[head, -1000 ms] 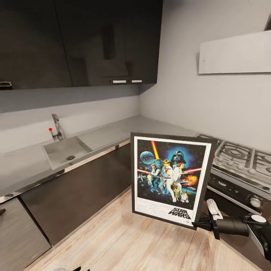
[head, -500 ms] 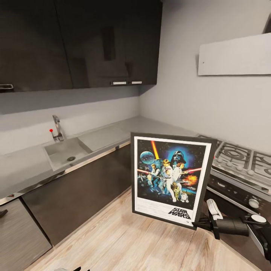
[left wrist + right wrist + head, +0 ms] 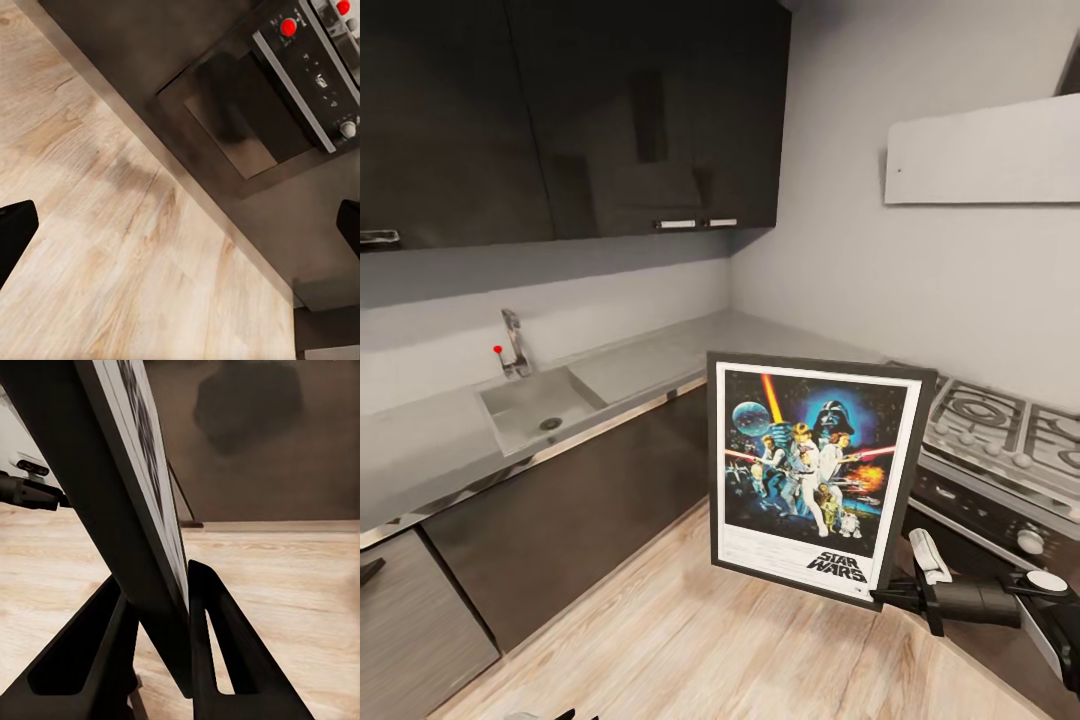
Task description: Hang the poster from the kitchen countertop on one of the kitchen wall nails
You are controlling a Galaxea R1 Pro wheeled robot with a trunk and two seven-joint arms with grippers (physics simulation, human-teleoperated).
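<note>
Poster [image 3: 815,475] lettered "STAR WARS", in right tool [image 3: 913,592]

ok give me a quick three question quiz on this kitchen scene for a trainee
1. True or false: the poster lies flat on the kitchen countertop.
2. Which gripper holds the poster, and by which part?
3. What is to the right of the poster in the head view: A) sink B) gas hob C) fridge?

Key:
1. False; it is held upright in the air.
2. The right gripper, its fingers clamped on the lower corner of the frame.
3. B, the gas hob.
</note>
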